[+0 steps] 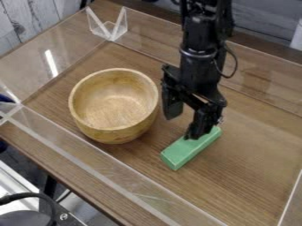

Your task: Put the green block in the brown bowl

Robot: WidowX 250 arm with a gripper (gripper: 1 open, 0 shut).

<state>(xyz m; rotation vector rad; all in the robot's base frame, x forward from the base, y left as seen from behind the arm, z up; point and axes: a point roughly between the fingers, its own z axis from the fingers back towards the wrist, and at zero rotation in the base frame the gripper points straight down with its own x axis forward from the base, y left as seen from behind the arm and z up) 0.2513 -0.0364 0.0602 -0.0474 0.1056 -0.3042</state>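
Hanging fingers-down with jaws apart, the gripper (189, 121) straddles the upper end of the green block (192, 146), seemingly lining up a grasp, the brown bowl (113, 104) just to its left.

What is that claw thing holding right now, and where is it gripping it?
Nothing is held yet. The gripper is open and pointing down over the upper end of the green block, which lies flat on the table.
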